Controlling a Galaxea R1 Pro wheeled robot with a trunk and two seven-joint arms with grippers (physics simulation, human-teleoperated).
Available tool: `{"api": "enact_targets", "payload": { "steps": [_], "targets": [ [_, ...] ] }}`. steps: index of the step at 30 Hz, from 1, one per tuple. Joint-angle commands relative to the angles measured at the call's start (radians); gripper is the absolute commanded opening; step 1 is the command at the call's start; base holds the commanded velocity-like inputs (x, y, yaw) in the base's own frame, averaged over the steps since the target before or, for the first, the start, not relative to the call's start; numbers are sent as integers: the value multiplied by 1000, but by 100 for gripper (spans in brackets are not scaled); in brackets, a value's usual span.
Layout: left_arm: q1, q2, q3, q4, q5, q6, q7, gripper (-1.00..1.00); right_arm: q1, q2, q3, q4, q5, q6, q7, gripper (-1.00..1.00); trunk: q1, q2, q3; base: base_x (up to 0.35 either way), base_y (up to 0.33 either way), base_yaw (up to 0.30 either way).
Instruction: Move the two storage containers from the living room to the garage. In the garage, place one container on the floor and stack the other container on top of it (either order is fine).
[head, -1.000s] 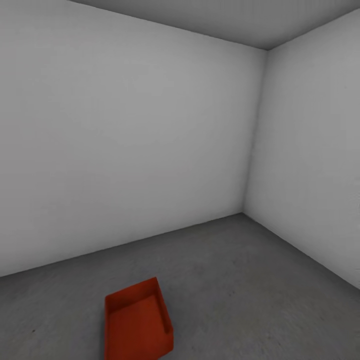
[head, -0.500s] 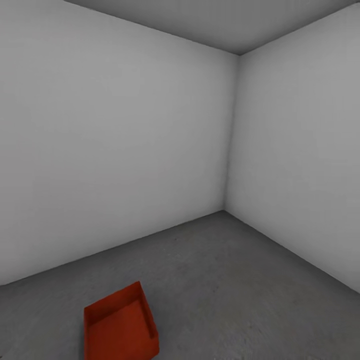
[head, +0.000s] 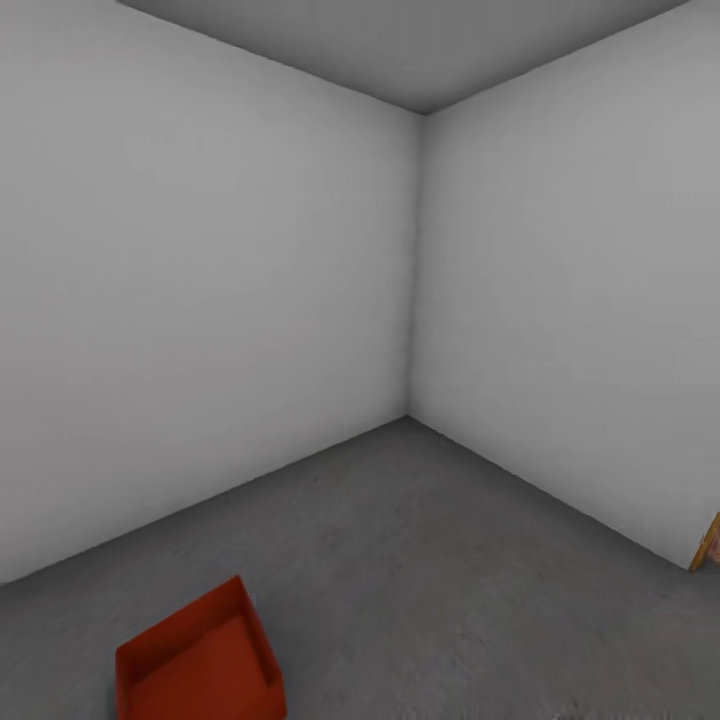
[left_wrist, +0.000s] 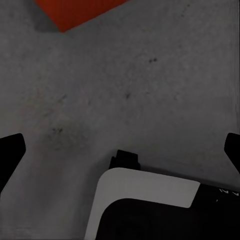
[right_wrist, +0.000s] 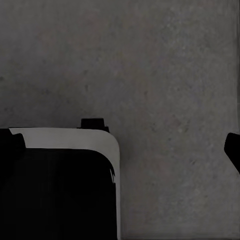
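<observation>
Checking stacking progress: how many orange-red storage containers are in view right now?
1: a storage container sits on the concrete floor at the head view's lower left. No second one is seen.

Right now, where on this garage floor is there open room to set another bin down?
The concrete floor lies bare from the orange-red storage container to the corner where the two pale grey walls meet. The one taken spot is the container's, at the near left; a wood-coloured edge shows far right.

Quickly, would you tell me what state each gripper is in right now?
Left gripper: open, holding nothing.
Right gripper: open, holding nothing.
</observation>
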Motion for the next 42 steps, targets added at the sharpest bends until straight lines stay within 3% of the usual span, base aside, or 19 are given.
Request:
{"api": "enact_targets", "payload": {
  "steps": [1, 42],
  "targets": [
    [0, 0, -3, -1, 5, -3, 1, 100, -2, 0, 7, 3, -4, -5, -3, 100, 0, -1, -1, 0, 0, -291],
    [0, 1, -3, -8, 2, -3, 1, 100, -2, 9, 11, 3, 4, -2, -1, 100, 0, -1, -1, 0, 0, -294]
  ]
}}
